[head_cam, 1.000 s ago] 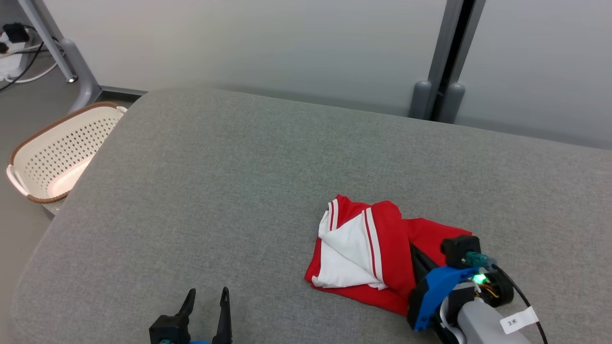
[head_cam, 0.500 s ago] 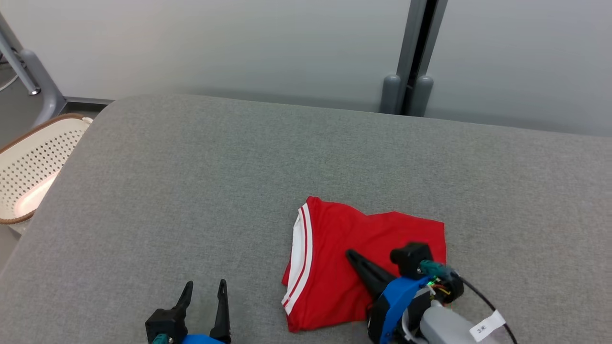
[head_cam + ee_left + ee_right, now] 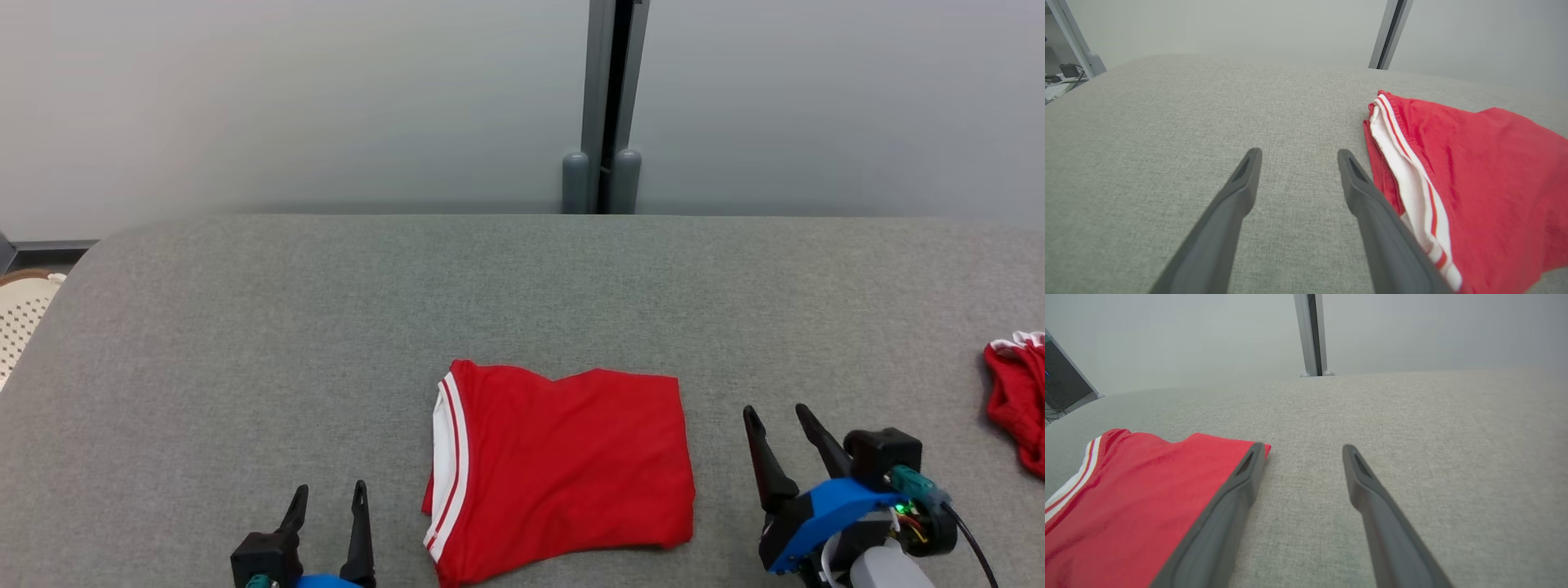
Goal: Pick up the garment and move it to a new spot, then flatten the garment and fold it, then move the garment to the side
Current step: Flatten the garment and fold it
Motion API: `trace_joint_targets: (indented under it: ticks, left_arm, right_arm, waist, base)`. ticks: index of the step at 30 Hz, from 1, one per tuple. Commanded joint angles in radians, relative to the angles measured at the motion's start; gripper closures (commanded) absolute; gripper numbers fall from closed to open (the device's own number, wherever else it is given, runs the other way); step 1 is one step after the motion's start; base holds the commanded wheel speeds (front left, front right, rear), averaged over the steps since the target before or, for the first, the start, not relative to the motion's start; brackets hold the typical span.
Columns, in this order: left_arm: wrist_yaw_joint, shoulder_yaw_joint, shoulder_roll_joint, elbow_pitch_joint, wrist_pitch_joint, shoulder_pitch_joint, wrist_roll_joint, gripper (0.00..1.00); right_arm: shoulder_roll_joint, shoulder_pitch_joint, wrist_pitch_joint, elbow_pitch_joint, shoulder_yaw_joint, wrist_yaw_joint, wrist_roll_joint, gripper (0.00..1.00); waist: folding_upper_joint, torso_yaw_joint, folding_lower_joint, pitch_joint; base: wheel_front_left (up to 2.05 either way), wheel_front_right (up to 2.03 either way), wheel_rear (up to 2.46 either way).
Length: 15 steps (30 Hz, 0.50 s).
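The garment [image 3: 563, 457] is red with white and red stripes along its left edge, and lies folded into a rough rectangle on the grey padded surface [image 3: 326, 327], near the front. Left of it my left gripper [image 3: 328, 494] stands open with nothing between its fingers. Just past the garment's right edge my right gripper [image 3: 775, 412] is open and empty too. In the left wrist view the garment [image 3: 1474, 179] lies right of the open gripper [image 3: 1298, 153]. In the right wrist view the garment [image 3: 1126, 498] lies left of the open gripper [image 3: 1302, 448].
Another red cloth with white trim [image 3: 1016, 392] lies at the surface's right edge. A perforated cream basket [image 3: 20, 314] stands beyond the left edge. A grey post [image 3: 608, 106] rises by the wall behind.
My right gripper let go of the garment, opened and drew off to its right. The garment now lies flat and folded with the white inside hidden. The head camera turned right.
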Motion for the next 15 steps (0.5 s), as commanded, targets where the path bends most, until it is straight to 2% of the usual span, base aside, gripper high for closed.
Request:
trace_joint_targets:
  ticks: [1, 4, 7, 15]
  left_arm:
    - [-0.005, 0.009, 0.0, 0.001, -0.004, 0.009, 0.008, 0.0]
    - [-0.004, 0.026, 0.0, 0.001, -0.004, 0.015, 0.011, 0.0]
    - [-0.002, 0.04, 0.0, -0.006, -0.004, 0.029, 0.011, 0.0]
    - [0.007, 0.036, 0.0, -0.025, -0.004, 0.049, 0.008, 0.0]
  right_arm:
    - [0.006, 0.025, -0.004, -0.011, -0.023, 0.0, -0.016, 0.0]
    - [0.016, 0.064, -0.004, -0.029, -0.093, 0.0, -0.059, 0.0]
    - [0.022, 0.095, -0.004, -0.033, -0.122, 0.0, -0.094, 0.0]
    - [0.022, 0.128, -0.004, -0.025, -0.096, 0.0, -0.07, 0.0]
  waist:
    - [0.0, -0.016, 0.0, -0.011]
    - [0.0, -0.035, 0.0, -0.018]
    - [0.0, -0.05, 0.0, -0.022]
    - [0.0, -0.055, 0.0, -0.026]
  base:
    - [0.0, 0.0, 0.0]
    - [0.0, 0.0, 0.0]
    - [0.0, 0.0, 0.0]
    - [0.0, 0.0, 0.0]
